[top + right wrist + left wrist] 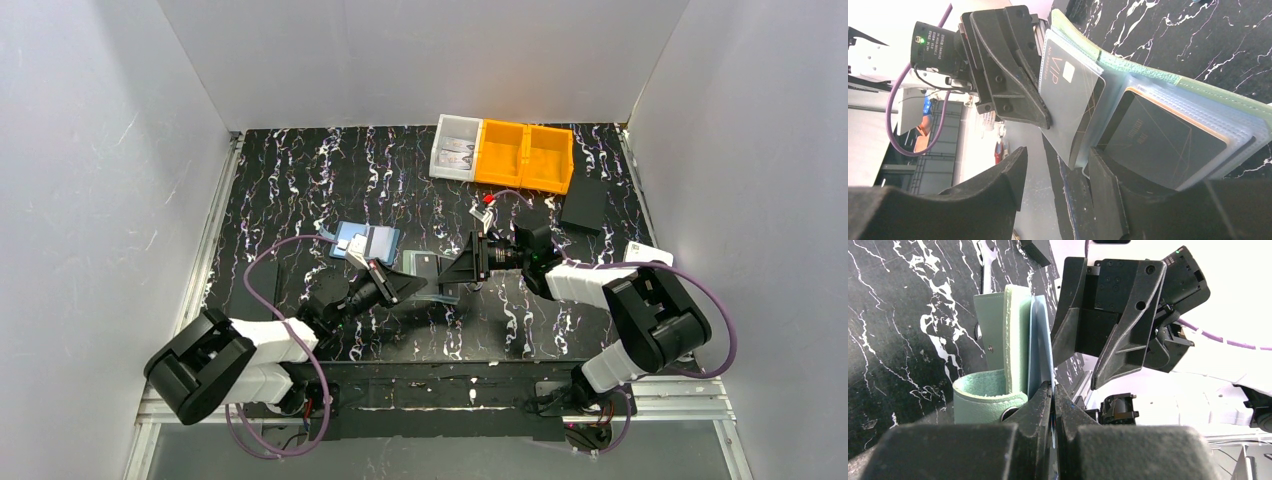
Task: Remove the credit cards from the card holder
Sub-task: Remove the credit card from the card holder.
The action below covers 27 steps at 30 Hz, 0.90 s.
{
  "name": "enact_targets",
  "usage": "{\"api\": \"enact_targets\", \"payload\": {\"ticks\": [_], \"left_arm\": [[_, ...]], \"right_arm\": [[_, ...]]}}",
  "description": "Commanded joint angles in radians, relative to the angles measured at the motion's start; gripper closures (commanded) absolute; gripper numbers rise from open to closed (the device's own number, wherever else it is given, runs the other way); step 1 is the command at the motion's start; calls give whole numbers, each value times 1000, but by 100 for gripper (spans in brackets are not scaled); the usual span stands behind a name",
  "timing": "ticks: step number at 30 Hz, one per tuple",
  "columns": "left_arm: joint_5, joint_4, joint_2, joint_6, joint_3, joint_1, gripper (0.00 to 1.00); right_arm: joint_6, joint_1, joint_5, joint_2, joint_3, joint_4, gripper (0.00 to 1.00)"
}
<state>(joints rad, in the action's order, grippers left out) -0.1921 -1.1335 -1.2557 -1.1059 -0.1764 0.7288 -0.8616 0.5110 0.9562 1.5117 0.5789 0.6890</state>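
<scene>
The card holder (990, 390) was open and held up in the air, over the middle of the tabletop (300, 170), between the two arms. The left pincer (1053, 390) was squeezed shut on a thin pale-blue leaf of it. The right pincer (1058, 152) had its jaws apart, with the edge of the grey-blue card (1068, 95) between them. A black card (1158, 145) sat in the next pocket. To do this well, the right pincer should pinch only the card, not the pocket. Then it should pull straight out while the left one grips hard.
</scene>
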Motion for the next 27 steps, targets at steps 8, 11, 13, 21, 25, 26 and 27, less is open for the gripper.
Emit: {"api": "enact_targets", "payload": {"ticks": [8,11,13,21,25,26,27], "left_arm": [[-26,-203,-41,-52,-27,4,100],[-31,-214,-51,-60,-32,4,100],[-32,-223,-57,-66,-31,3,100],[-17,-239,-63,-77,-9,3,100],[-10,-239,-62,-77,-2,3,100],[-7,-238,-63,-76,1,3,100],[-2,-238,-64,-76,6,3,100]], "right_arm": [[-70,3,59,5,24,123,49],[-76,3,67,2,27,129,53],[-77,1,69,0,30,129,56],[-73,-4,81,-2,37,130,67],[-70,-6,84,-5,39,129,74],[-69,-6,86,-6,40,129,75],[-67,-7,87,-8,40,128,77]]}}
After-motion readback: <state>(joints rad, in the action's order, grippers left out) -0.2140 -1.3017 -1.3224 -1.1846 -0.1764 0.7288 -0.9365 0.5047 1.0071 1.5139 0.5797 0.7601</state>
